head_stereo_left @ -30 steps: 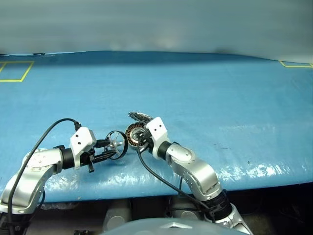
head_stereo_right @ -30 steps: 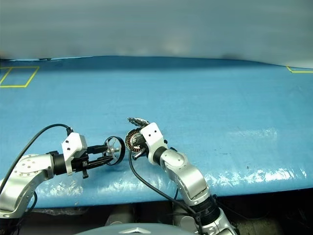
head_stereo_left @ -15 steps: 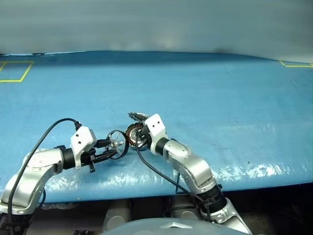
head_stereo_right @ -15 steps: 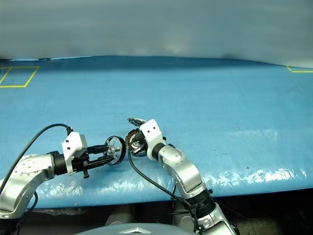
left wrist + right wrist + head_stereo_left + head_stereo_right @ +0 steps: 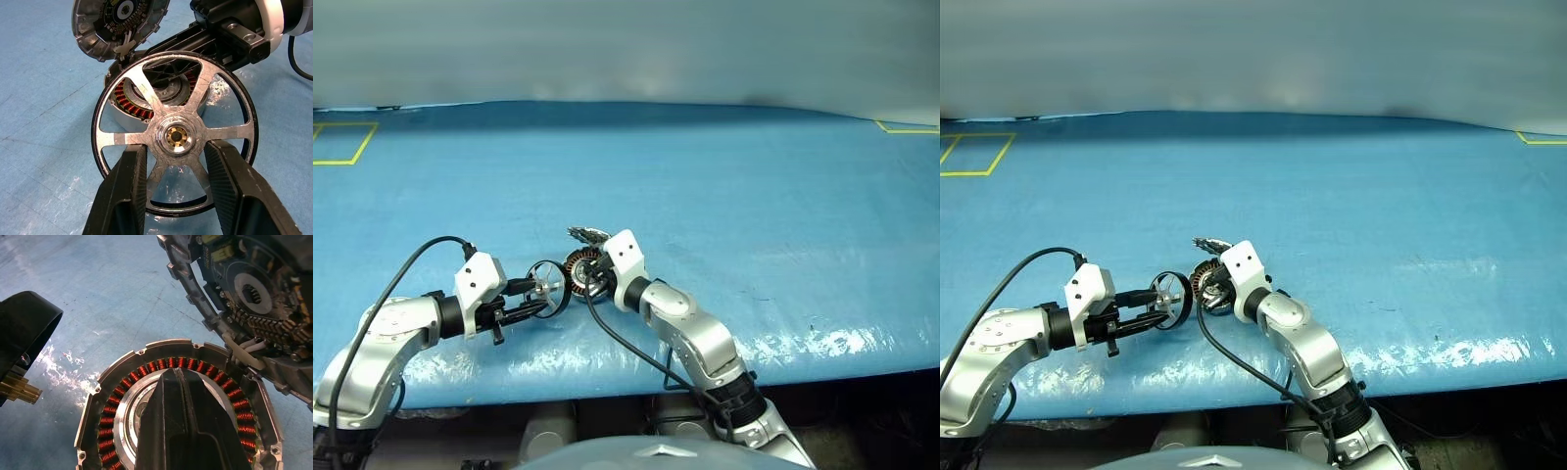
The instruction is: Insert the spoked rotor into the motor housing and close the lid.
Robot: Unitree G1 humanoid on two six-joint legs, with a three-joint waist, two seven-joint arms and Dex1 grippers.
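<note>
My left gripper [image 5: 532, 299] is shut on the spoked rotor [image 5: 546, 283] and holds it upright just above the blue table, its two fingers clamping the hub and silver spokes [image 5: 177, 137]. Right beside it, to the right, sits the motor housing [image 5: 578, 269], with its ring of copper windings [image 5: 111, 417] exposed. The lid [image 5: 588, 234] stands open, hinged up at the housing's far edge, its dark patterned inner face [image 5: 254, 289] showing. My right gripper [image 5: 594, 280] is shut, and its joined fingertips [image 5: 176, 377] rest over the housing's centre opening.
The blue table [image 5: 724, 196] stretches wide around the parts. Yellow tape outlines mark the far left corner [image 5: 340, 143] and the far right corner [image 5: 905, 127]. The table's front edge [image 5: 607, 387] runs just below both arms.
My right arm's elbow has shifted slightly while its gripper stayed at the housing. The left gripper and the rotor have not moved.
</note>
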